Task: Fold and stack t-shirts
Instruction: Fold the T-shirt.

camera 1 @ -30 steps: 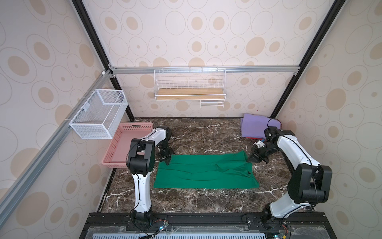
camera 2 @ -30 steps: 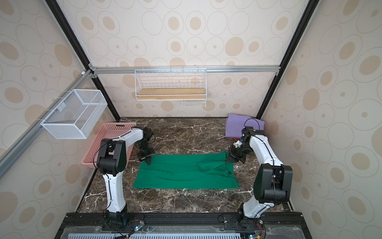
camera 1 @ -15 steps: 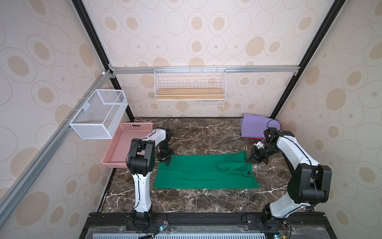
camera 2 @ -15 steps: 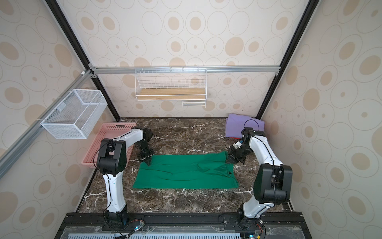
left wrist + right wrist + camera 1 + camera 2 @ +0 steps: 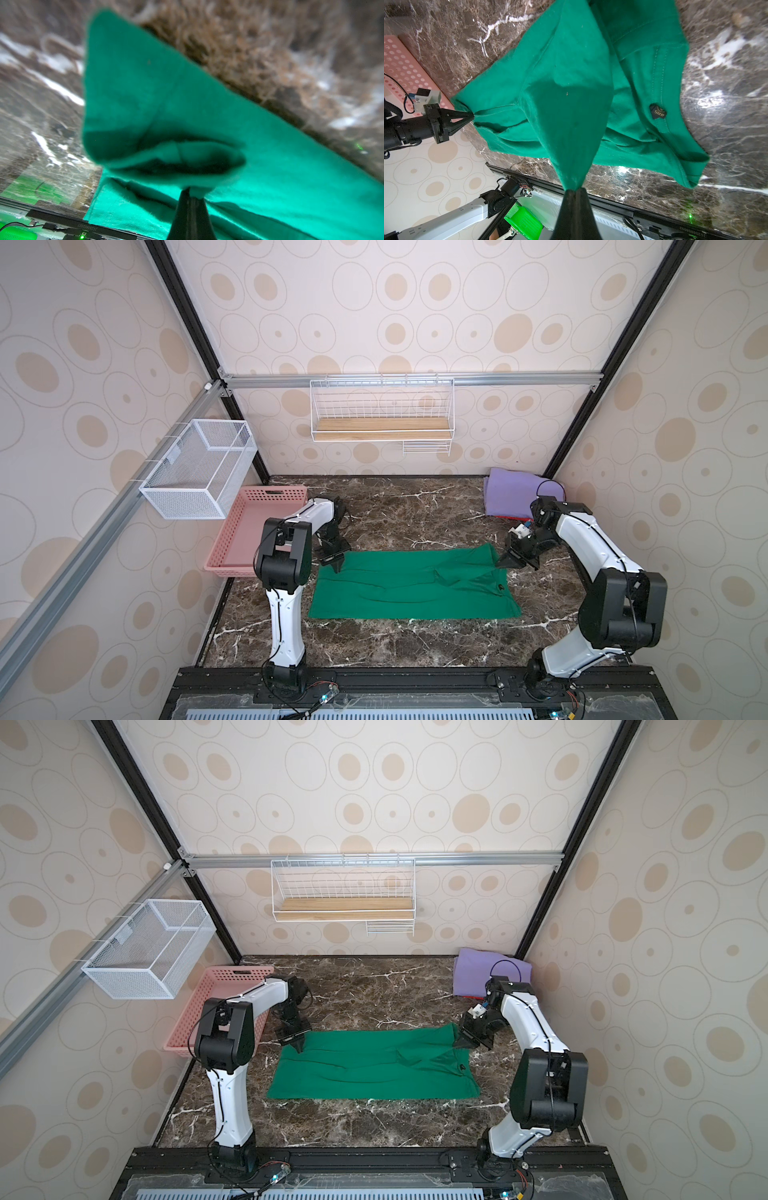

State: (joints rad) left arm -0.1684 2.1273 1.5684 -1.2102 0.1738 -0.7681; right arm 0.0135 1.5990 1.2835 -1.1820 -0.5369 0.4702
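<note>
Dark brown marble tabletop (image 5: 374, 643) bears the deep green cloth t-shirt (image 5: 411, 593), flat at its near hem. Nothing has shifted this past second: left gripper (image 5: 336, 568) and right gripper (image 5: 502, 565) stay pinched shut on its far corners (the fold looks already begun), with the folded lavender-purple t-shirt (image 5: 515, 493) beyond

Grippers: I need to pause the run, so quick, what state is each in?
Left gripper: closed, pinching a far corner of the green t-shirt.
Right gripper: closed, pinching its other far corner.
</note>
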